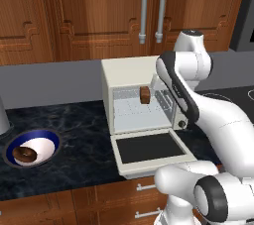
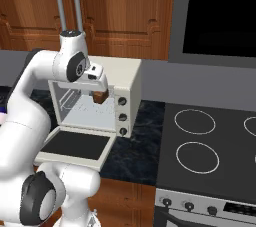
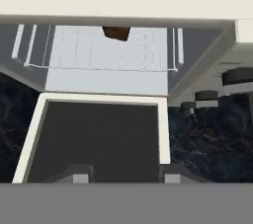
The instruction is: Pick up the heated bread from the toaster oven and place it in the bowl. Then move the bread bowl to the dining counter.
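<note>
Bread [image 1: 145, 94] is sitting on the wire rack [image 3: 99, 53] inside the toaster oven [image 1: 130, 72], lying with its long axis pointing into the oven, near the middle of the cavity. Nearest, the drop-down door [image 1: 149, 148] is lying open and flat over the table [image 1: 74, 135] edge. The hand [image 2: 100, 92] is hanging at the oven mouth; its fingers are open and empty, not yet closing on the bread. Left along the table, the bowl [image 1: 45, 143] is holding a brown donut [image 1: 23, 154].
</note>
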